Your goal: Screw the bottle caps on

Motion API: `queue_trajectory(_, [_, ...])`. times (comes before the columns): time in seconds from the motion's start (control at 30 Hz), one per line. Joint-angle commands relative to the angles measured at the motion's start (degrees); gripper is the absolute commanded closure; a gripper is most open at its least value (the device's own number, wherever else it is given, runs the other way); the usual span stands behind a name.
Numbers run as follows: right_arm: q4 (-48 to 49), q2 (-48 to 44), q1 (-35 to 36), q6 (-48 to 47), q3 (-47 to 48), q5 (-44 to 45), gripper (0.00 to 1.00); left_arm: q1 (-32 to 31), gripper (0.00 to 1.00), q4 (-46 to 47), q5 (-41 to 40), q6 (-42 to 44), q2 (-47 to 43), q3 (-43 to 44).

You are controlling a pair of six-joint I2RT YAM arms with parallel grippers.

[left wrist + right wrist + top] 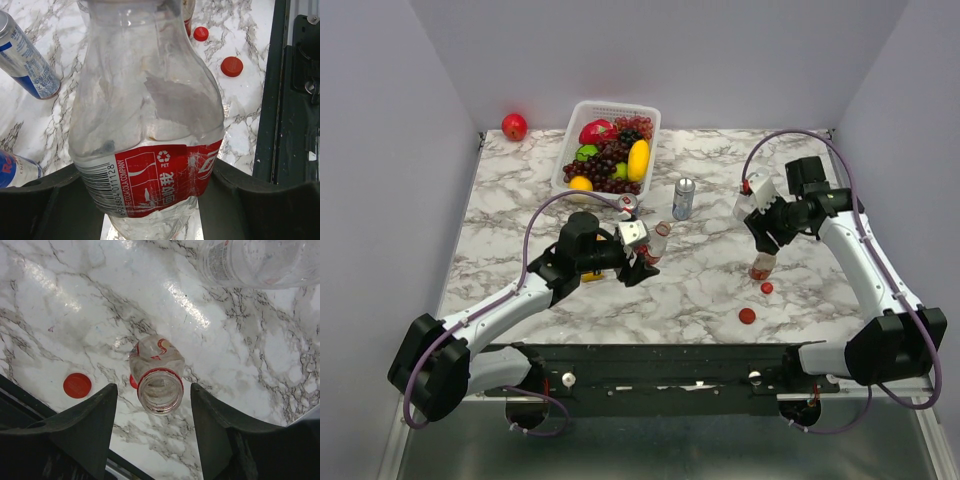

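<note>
The left gripper (145, 175) is clamped on the held bottle (145, 100), a clear one with a red label, its two dark fingers (45, 205) pressed against the sides at label height. The bottle leans a little and sits clear of the marble table (700, 290). Beyond its fingertips and off to one side stands a silver-blue soda can (684, 198), and a second can (15, 170) stands just outside the finger on that same side. Across the table, the right gripper (154, 390) hangs with its jaws spread on either side of the standing bottle (155, 357). That bottle is upright on the table, its mouth uncapped and ringed in red, with a gap showing between the neck and each finger. A small red cap (767, 288) lies right at the base of that bottle, half hidden under it from the wrist view. A second red cap (77, 385) lies on the marble a little outside one finger. Far beyond both hands are a white fruit basket (570, 150) and a red apple (514, 126).
</note>
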Motion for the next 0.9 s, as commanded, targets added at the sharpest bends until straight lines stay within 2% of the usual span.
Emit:
queue_trajectory(0.0, [-2.4, 0.6, -0.4, -0.8, -1.2, 2.8, 0.32, 0.1, 1.0, -0.4, -1.3, 0.3, -1.4, -0.6])
queue_trajectory(0.33, [-1.8, 1.3, -0.5, -0.8, -3.4, 4.0, 0.39, 0.1, 1.0, 0.9, -1.4, -0.5, -1.6, -1.3])
queue_trajectory(0.43, [-1.7, 1.9, -0.4, -0.9, -3.6, 4.1, 0.44, 0.1, 1.0, 0.9, -1.6, -0.5, -1.8, -1.5])
queue_trajectory(0.53, [-1.7, 2.2, -0.4, -1.7, -3.5, 4.1, 0.54, 0.1, 1.0, 0.6, -1.7, -0.5, -1.9, -1.6])
queue_trajectory(0.57, [-1.8, 2.2, -0.5, -2.5, -3.2, 3.8, 0.61, 0.2, 1.0, 0.5, -1.8, -0.5, -1.9, -1.7])
queue_trajectory(0.67, [-3.6, 2.6, -0.4, -3.9, -0.4, 0.6, 0.67, 0.2, 1.0, 0.5, -1.7, -0.4, -1.9, -1.7])
queue_trajectory(0.87, [-6.0, 5.7, 3.0, -1.6, 8.2, -5.5, 0.69, 0.3, 1.0, 1.3, -1.7, -0.9, -1.6, -1.9])
